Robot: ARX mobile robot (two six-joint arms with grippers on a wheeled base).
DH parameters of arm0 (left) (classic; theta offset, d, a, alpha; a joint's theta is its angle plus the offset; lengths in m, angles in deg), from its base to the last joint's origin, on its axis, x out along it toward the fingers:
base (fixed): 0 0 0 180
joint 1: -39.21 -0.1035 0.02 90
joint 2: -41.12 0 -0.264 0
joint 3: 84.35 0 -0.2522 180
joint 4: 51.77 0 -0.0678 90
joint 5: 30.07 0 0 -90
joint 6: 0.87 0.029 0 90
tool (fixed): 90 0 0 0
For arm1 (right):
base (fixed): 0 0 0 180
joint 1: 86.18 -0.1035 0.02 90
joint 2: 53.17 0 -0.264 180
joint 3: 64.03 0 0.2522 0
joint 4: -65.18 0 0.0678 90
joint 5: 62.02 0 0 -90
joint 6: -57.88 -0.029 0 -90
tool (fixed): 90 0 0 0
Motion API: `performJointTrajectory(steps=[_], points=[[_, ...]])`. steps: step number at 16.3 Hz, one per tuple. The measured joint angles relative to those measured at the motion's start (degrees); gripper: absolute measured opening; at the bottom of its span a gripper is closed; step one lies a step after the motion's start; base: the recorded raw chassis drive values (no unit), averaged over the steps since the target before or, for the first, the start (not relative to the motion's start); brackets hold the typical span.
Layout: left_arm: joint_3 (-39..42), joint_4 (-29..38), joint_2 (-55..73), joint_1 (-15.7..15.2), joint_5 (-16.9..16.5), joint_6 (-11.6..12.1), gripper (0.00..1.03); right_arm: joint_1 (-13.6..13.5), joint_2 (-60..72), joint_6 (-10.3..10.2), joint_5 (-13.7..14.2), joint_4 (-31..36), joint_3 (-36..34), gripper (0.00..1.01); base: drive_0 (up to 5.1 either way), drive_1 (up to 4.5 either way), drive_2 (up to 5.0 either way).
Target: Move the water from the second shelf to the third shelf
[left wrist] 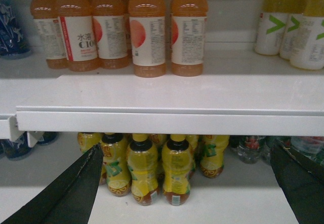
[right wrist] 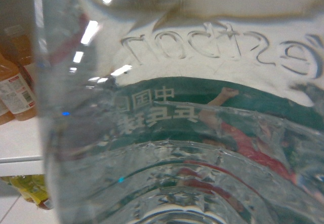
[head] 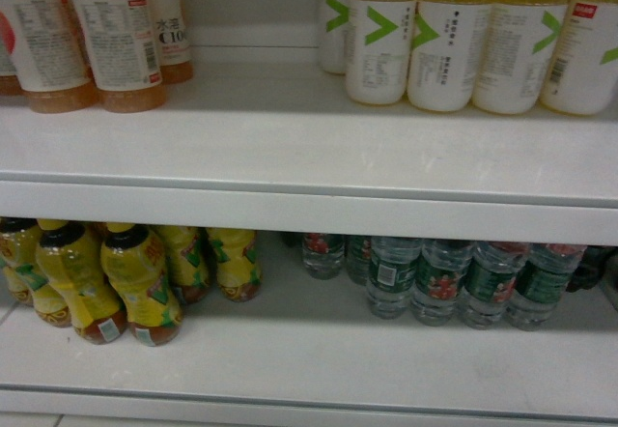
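Observation:
A clear ribbed bottle of water [right wrist: 192,133] with a dark green label and white Chinese characters fills the right wrist view, pressed close to the camera and off any shelf. My right gripper's fingers are hidden behind it, and it appears shut on this bottle. Several more water bottles [head: 391,277] stand at the right of the lower shelf [head: 319,350] in the head view. My left gripper [left wrist: 186,150] is open and empty, its dark fingers [left wrist: 66,193] spread wide in front of the yellow bottles. Neither arm shows in the head view.
Yellow tea bottles [head: 135,282] crowd the lower shelf's left side. The upper shelf [head: 309,147] carries orange juice bottles [head: 111,36] on the left and yellow drinks with white-green labels [head: 444,50] on the right, with bare white board between them.

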Motion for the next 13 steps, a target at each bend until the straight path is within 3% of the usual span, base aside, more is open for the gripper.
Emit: performJointTrajectory(steps=[13], points=[[0.0, 0.0, 0.0, 0.0, 0.0, 0.0, 0.98, 0.0, 0.0, 0.0, 0.0, 0.1, 0.0, 0.44, -4.5, 2.20, 2.2]])
